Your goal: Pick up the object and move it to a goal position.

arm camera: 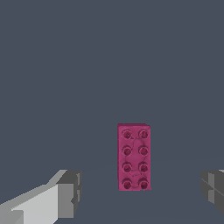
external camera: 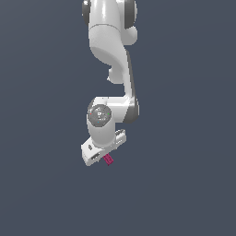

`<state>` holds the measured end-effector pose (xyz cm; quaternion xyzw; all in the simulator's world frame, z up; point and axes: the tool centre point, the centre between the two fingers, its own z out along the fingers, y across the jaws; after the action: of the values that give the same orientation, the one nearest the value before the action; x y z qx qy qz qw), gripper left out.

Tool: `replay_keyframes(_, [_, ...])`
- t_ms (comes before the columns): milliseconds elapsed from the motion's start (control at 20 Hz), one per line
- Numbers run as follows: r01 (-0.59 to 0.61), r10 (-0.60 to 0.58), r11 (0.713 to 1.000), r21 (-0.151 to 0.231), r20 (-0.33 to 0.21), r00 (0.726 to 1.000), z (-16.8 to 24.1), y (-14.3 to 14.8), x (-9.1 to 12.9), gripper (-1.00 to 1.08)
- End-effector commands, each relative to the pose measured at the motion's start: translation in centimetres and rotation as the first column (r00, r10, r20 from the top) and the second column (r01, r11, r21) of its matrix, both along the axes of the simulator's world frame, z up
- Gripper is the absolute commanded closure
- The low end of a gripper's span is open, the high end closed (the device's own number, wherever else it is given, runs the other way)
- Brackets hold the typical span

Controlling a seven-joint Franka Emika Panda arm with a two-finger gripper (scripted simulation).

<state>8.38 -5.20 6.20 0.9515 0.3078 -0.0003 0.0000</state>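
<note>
Magenta-pink brick lies between the wide-open end effector fingers, touching neither.

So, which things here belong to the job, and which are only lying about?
Belongs to the job:
- pink brick, lying between the fingers, not gripped
- gripper, open around it

Only lying about:
- nothing else visible except the plain grey floor
</note>
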Motion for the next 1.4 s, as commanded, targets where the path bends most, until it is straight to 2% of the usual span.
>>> replay_keyframes(0, [0.000,0.000,1.000,0.000,0.000,1.000,-0.3,0.0,0.0,-0.92])
replay_keyframes(450, [-0.004,0.004,1.000,0.000,0.000,1.000,-4.4,0.0,-0.1,-0.92])
replay_keyframes(750, [-0.005,0.005,1.000,0.000,0.000,1.000,-5.0,0.0,0.0,-0.92])
replay_keyframes(800, [-0.005,0.005,1.000,0.000,0.000,1.000,-5.0,0.0,0.0,1.08])
replay_keyframes(1350, [-0.005,0.005,1.000,0.000,0.000,1.000,-5.0,0.0,0.0,1.08])
